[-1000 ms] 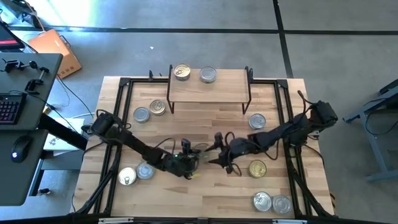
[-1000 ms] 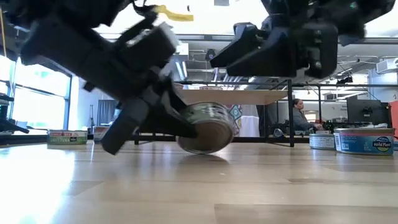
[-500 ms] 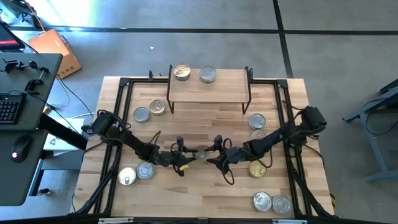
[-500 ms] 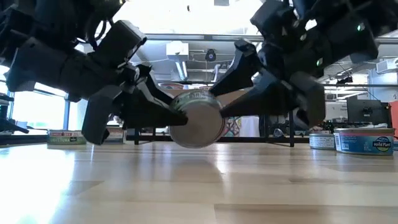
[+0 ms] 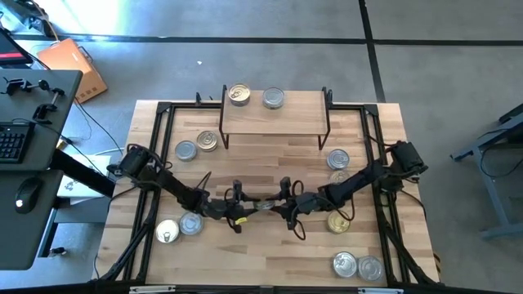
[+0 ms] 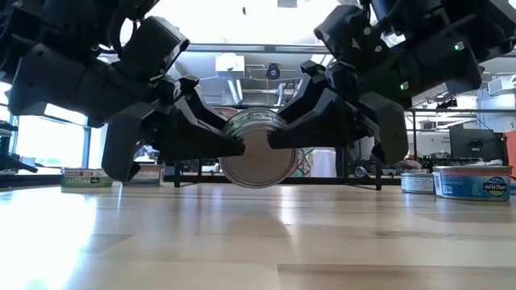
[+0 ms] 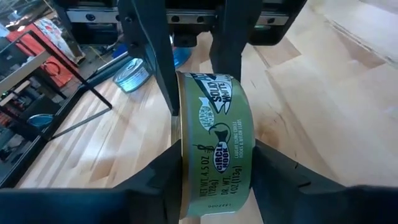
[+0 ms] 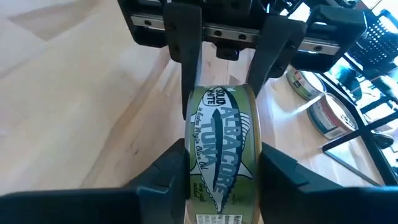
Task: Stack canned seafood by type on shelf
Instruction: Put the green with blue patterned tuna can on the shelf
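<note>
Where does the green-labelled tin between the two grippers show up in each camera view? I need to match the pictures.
High view: green-labelled tin lies at table centre, between left gripper and right gripper.
Low view: tin on edge, centre, off the table.
Left wrist view: tin centre, between the fingers.
Right wrist view: tin centre.
Shared landmark: both grippers flanking it.

The left gripper (image 5: 245, 202) and right gripper (image 5: 278, 203) meet at mid-table, each from its own side, with a green-labelled round tuna tin (image 6: 256, 150) on edge between them. Well behind them stands the light wood shelf on black legs (image 5: 275, 119), two tins on top. More tins lie beyond each gripper toward the table's side edges.
</note>
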Tool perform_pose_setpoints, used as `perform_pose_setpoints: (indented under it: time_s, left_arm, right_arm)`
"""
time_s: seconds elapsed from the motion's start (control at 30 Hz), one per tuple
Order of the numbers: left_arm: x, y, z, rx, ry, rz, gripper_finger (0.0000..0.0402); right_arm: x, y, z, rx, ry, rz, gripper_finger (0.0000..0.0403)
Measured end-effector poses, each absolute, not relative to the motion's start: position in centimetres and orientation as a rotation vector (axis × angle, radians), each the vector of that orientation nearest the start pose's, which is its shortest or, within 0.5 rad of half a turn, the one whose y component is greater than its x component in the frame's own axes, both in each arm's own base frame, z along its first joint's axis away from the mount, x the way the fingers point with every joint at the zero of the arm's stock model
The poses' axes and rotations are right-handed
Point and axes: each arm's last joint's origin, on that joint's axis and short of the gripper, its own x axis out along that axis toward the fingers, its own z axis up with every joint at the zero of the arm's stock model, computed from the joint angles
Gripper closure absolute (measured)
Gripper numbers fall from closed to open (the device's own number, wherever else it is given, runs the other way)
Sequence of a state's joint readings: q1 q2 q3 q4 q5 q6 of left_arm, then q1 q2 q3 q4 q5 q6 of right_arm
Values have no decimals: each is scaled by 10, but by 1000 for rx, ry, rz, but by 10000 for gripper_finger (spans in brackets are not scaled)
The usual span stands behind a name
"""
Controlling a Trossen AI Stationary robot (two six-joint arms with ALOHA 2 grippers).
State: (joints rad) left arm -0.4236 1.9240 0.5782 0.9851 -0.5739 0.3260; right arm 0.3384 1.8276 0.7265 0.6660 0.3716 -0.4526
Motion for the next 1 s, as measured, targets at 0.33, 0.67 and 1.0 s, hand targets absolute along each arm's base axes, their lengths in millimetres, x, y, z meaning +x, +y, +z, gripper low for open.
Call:
perform_pose_setpoints:
  time_s: [0.33,0.67,1.0]
  left_arm:
    - [285,-110,83,446,431,115,220]
    - [286,-110,84,406,425,126,218]
    - [286,-109,84,405,423,129,218]
  right_arm:
    - [288,105,175,-605,526,-203,278]
    - [279,63,261,-715,741,-559,278]
    - [290,-13,272,-703,964,-673,278]
